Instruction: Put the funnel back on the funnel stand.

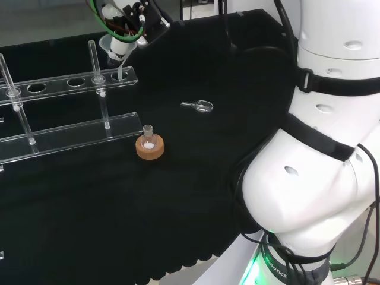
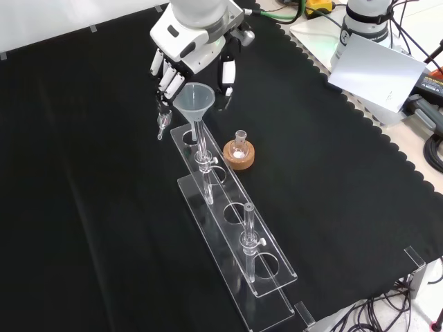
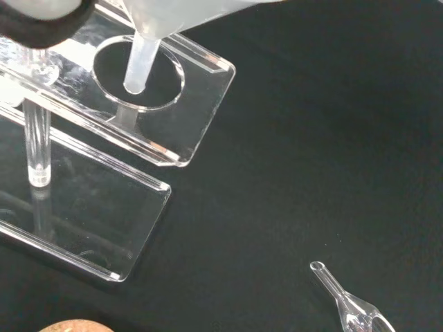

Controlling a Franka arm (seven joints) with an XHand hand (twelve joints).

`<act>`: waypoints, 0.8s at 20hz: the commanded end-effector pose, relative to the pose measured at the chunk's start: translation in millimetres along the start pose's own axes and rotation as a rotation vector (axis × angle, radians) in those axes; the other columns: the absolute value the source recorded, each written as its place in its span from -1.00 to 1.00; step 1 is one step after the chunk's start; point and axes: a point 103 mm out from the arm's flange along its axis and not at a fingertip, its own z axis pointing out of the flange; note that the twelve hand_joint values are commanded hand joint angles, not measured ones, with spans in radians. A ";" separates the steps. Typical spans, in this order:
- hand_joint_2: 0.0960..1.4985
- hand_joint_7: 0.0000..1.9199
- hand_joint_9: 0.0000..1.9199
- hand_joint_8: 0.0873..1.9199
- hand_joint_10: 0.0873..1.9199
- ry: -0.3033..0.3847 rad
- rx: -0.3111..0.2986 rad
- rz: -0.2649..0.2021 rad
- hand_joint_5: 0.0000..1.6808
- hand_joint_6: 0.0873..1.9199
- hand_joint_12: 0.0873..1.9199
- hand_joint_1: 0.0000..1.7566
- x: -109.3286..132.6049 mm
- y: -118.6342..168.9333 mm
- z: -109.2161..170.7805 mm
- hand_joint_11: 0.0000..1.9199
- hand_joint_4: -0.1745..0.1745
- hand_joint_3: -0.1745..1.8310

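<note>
Fingers [image 2: 168, 77] curled round funnel [image 2: 194, 99], stem over end hole of funnel stand [image 2: 235, 228]

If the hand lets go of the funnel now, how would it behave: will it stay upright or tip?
The funnel looks top-heavy: wide cone, thin stem. Its stem tip sits at the end hole of the clear stand, so the hole's rim would probably catch the cone and hold it upright. It looks like light, smooth plastic, so it may slip against the hand or wobble.

Small flask [image 1: 148, 134] on cork ring [image 1: 149, 148]
</note>
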 end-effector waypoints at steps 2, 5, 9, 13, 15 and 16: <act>-0.08 -0.17 0.23 -0.39 -0.80 0.008 0.019 -0.007 -0.10 -0.34 0.18 -0.07 -1.9 9.7 9.9 -0.18 -0.04 -0.28; -0.08 -0.18 0.23 -0.39 -0.80 0.004 0.034 -0.012 -0.10 -0.34 0.18 -0.07 1.8 16.1 15.4 -0.18 -0.04 -0.28; -0.08 -0.18 0.22 -0.39 -0.80 0.005 0.043 -0.015 -0.10 -0.35 0.18 -0.07 4.2 21.3 20.0 -0.18 -0.05 -0.28; -0.08 -0.18 0.22 -0.40 -0.81 0.004 0.059 -0.017 -0.10 -0.35 0.17 -0.07 6.8 24.1 23.3 -0.18 -0.05 -0.28; -0.08 -0.19 0.21 -0.40 -0.81 0.006 0.068 -0.019 -0.11 -0.35 0.17 -0.07 8.7 26.8 28.0 -0.18 -0.06 -0.28; -0.08 -0.19 0.20 -0.40 -0.81 0.010 0.070 -0.020 -0.11 -0.35 0.17 -0.07 8.5 27.1 30.1 -0.18 -0.07 -0.28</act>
